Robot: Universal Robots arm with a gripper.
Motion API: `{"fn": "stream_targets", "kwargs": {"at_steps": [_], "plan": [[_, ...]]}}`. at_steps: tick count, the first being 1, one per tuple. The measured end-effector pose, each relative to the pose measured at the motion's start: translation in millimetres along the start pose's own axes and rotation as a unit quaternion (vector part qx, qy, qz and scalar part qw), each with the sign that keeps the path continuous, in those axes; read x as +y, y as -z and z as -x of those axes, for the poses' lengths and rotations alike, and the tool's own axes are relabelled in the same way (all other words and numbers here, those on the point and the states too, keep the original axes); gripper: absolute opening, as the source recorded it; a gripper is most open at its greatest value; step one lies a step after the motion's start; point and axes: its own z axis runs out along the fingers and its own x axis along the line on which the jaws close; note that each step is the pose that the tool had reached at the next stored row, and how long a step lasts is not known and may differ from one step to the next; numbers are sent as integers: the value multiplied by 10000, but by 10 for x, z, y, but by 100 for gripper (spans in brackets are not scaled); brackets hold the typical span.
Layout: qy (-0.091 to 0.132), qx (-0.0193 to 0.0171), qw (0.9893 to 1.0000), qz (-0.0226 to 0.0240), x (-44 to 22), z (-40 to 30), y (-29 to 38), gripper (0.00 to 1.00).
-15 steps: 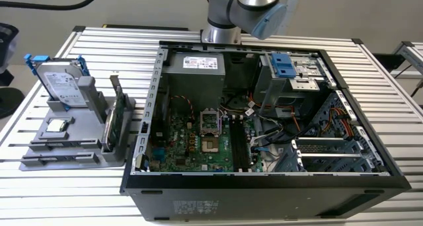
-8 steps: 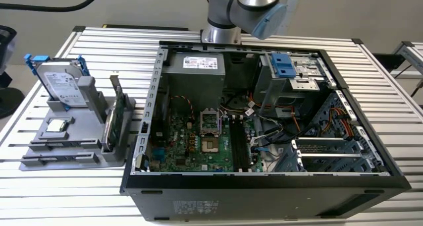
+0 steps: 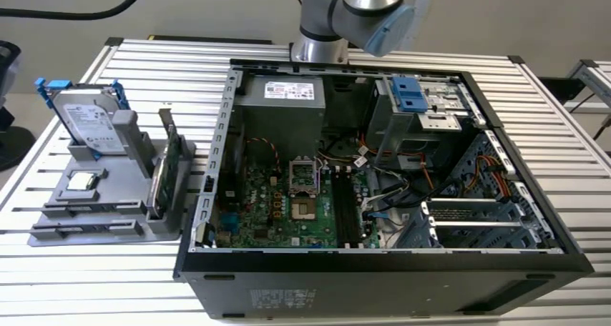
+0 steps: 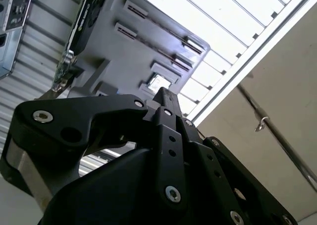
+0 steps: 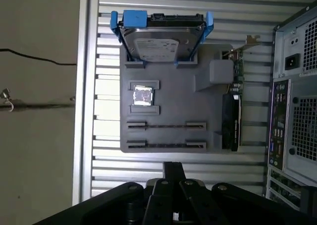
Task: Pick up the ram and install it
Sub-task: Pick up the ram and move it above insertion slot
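Note:
My gripper (image 5: 173,169) (image 4: 166,95) hangs high above the table, its black fingers pressed together and shut, with nothing visible between them. Past its tip lies the grey parts holder (image 5: 173,106) (image 3: 105,190). Two long slots (image 5: 166,126) in the holder appear as thin dark lines, and I cannot tell whether the ram stands in one. In the open computer case (image 3: 382,262), long black memory slots (image 3: 345,204) run beside the processor socket on the motherboard (image 3: 277,204). No stick can be told apart there. The arm (image 3: 363,11) reaches in from behind the case.
The holder carries a silver hard drive with blue rails (image 3: 91,119) (image 5: 161,39), a green card with a metal bracket (image 3: 164,176) (image 5: 232,111) and a small square chip (image 3: 84,181) (image 5: 143,95). Cables and drive cages crowd the case at the exterior view's right. The ribbed metal table (image 3: 96,283) ends just past the holder.

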Motion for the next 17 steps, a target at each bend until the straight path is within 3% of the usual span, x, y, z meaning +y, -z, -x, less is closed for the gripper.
{"fn": "stream_targets", "kwargs": {"at_steps": [11, 17], "plan": [[44, 2, 10000, 1, -82, -3, 4, 0], [47, 3, 10000, 1, -80, -2, 4, 0]]}}
